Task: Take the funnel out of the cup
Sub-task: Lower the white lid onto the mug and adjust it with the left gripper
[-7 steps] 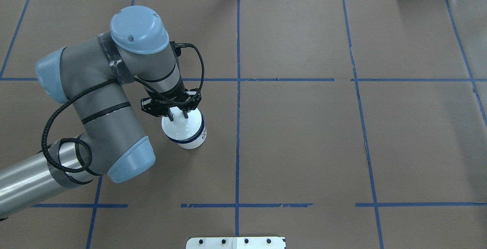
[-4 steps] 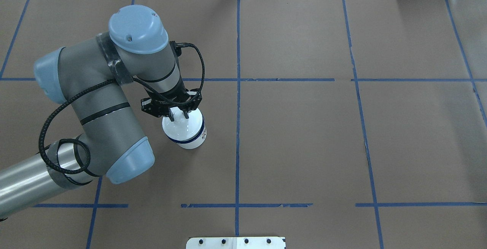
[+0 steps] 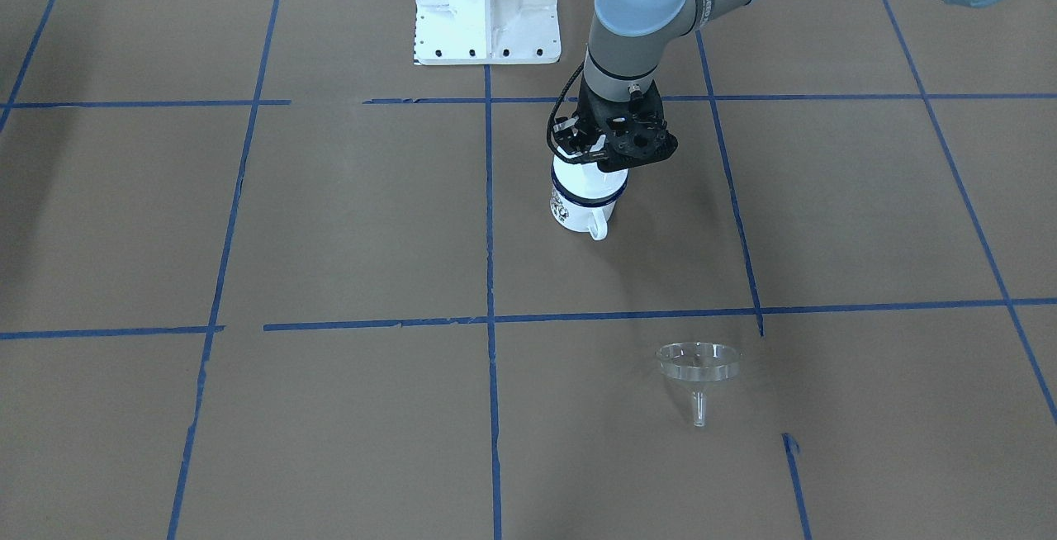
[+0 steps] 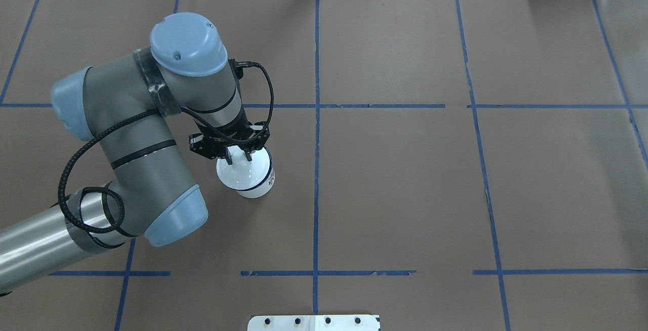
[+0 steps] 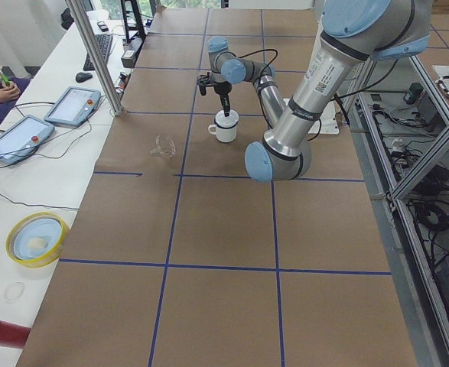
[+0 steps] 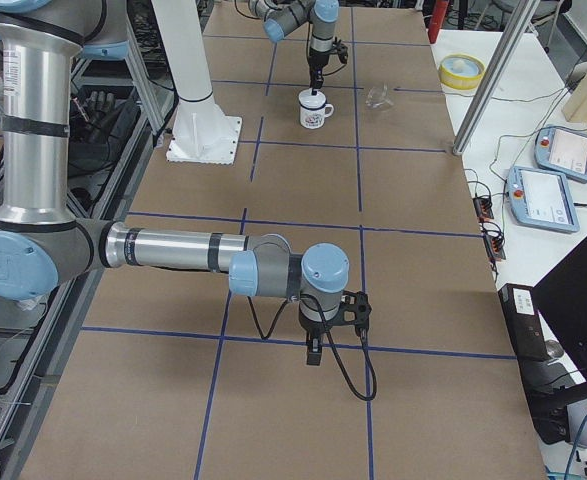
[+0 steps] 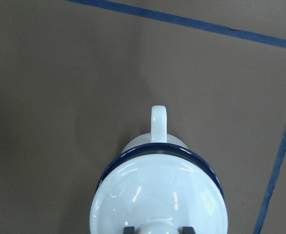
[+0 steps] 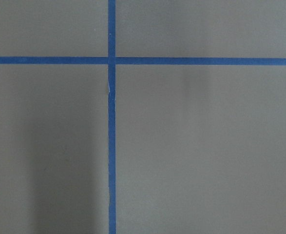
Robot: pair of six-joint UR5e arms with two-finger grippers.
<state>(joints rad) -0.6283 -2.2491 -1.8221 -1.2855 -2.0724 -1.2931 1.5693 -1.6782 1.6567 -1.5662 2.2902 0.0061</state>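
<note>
The cup (image 3: pixel 578 206) is a white mug with a blue rim, upright on the brown table; it also shows in the overhead view (image 4: pixel 259 189). A round white domed lid (image 4: pixel 242 171) sits on it. My left gripper (image 4: pixel 238 158) hangs straight above and is shut on the lid's knob, as the left wrist view (image 7: pixel 157 229) shows, with the mug's handle (image 7: pixel 158 122) beyond. The clear funnel (image 3: pixel 698 364) stands apart on the table, out of the cup. My right gripper (image 6: pixel 314 355) hangs low over bare table far away; I cannot tell whether it is open.
The white robot base (image 3: pixel 485 3) stands at the table's near edge. A yellow-rimmed bowl (image 5: pixel 34 238) and tablets (image 5: pixel 71 105) lie on the side bench beyond the funnel. A metal post (image 5: pixel 98 57) rises at the table's far edge.
My left gripper, still shut on the lid's knob, has shifted slightly with the arm. The cup has stayed in place.
</note>
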